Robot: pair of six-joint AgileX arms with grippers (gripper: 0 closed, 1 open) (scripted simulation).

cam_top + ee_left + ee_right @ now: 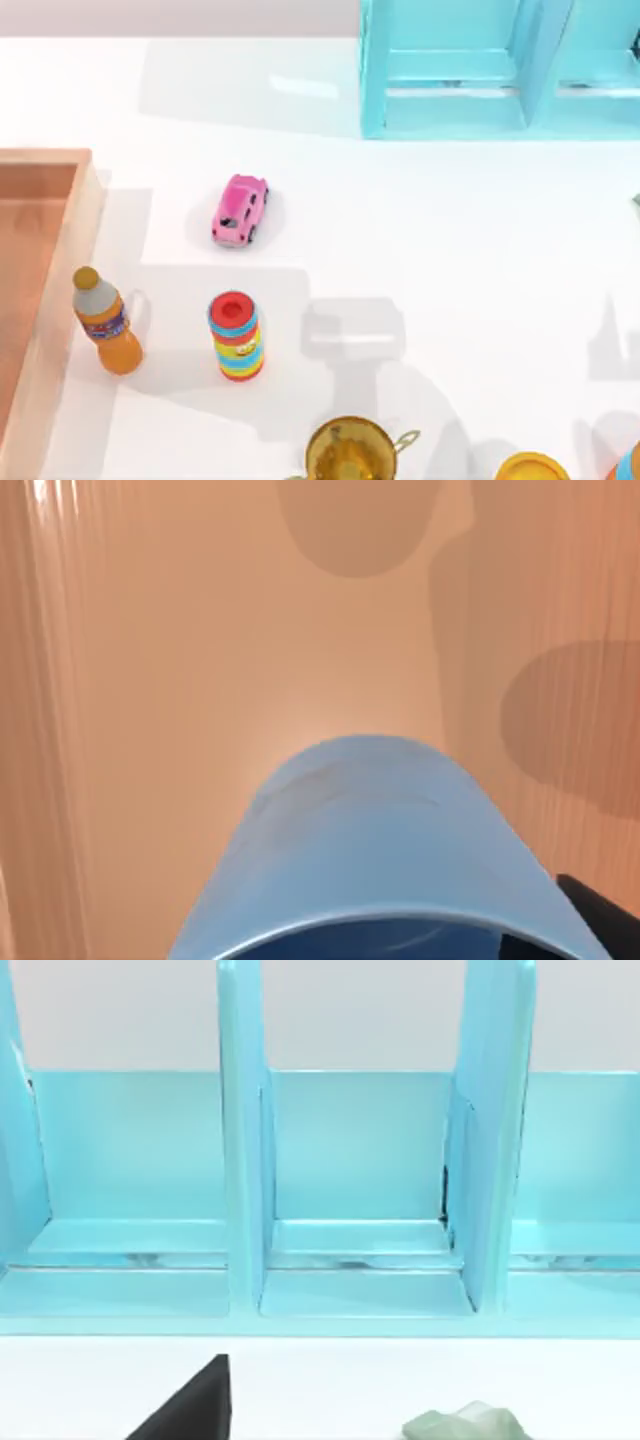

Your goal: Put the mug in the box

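Top view: the box (88, 200) sits at the table's left edge, tan-orange with thick low walls, cut off by the picture's left side. Just beside its right wall stands an orange drink bottle (106, 322) with a tan cap. To its right, a striped can (236, 337) with a red top. Farther up the table, a pink toy car (240, 210). The cyan shelf frame (500, 68) stands along the far edge toward the right. At the near edge we note a golden cup (352, 450) with a small handle and, right of it, a yellow disc (531, 467) (partly cut off).

Left wrist view: the mug (385, 855) sits close under our camera, blue, its rim toward the lens, with the box floor (200, 680) behind it on all sides, so the mug is over or inside the box; we cannot tell whether it touches the floor. A dark finger tip (600, 910) shows beside the mug's rim; whether our left gripper clasps the mug we cannot tell.

Right wrist view: the shelf frame's compartments face our camera across white table. A dark finger (195, 1405) shows near the lens, and a pale green object (465, 1425) lies on the table; whether our right gripper's fingers are parted we cannot tell.
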